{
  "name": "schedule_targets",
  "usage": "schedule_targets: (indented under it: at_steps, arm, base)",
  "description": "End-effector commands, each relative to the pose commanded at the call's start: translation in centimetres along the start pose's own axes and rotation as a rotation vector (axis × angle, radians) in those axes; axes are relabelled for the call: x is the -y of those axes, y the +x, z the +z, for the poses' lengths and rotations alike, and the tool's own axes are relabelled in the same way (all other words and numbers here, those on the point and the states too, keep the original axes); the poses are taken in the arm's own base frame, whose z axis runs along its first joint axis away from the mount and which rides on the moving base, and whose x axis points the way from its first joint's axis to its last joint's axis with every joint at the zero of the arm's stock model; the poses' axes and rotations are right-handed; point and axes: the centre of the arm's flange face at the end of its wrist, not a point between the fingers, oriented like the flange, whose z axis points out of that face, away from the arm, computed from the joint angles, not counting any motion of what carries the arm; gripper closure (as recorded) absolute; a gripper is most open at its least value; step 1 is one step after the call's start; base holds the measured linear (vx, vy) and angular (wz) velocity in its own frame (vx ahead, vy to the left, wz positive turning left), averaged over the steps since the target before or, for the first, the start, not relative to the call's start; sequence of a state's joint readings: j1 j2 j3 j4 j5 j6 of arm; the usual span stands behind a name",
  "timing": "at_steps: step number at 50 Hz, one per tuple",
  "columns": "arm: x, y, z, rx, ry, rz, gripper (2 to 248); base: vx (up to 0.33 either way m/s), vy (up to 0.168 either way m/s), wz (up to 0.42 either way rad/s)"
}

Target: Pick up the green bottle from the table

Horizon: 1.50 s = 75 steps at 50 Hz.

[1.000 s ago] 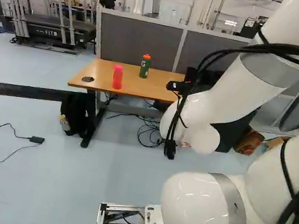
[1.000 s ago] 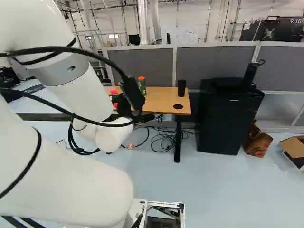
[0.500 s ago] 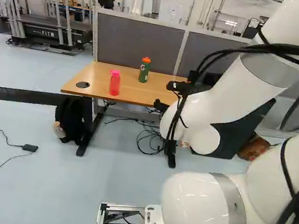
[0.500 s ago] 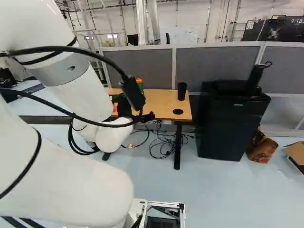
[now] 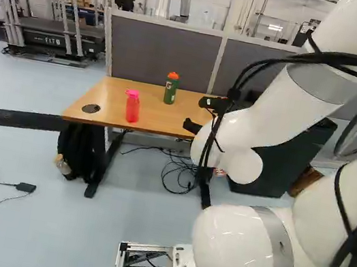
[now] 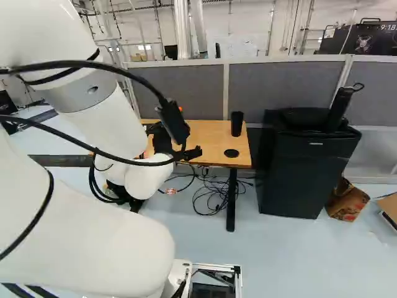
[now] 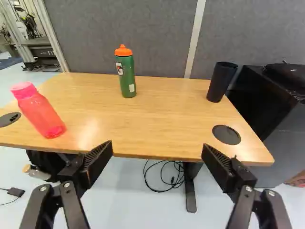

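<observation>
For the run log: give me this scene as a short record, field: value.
target: green bottle with orange cap, upright, not gripped
support: light wooden tabletop, ahead of the base
neighbours: translucent pink bottle, nearer the tabletop's front edge than the target; tall black cylindrical cup, on the target's other side
gripper: black two-finger gripper, open, nothing held
backdrop: grey partition panels behind the tabletop

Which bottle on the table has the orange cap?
The green bottle, farther back by the grey divider; the pink bottle, nearer the front edge of the table, has a pink cap.
</observation>
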<state>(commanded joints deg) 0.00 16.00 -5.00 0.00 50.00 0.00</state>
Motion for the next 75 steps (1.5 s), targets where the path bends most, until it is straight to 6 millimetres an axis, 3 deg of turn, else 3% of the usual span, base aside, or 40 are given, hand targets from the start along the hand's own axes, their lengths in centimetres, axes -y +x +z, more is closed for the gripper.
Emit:
schedule_targets:
  at_steps: [49,75]
  arm:
    - [0.0,0.0,0.0,0.0,0.0,0.0,3]
    - [0.0,0.0,0.0,0.0,0.0,0.0,3]
  base:
    - [0.167,-0.008,-0.016]
    - [0.065,0.059,0.234]
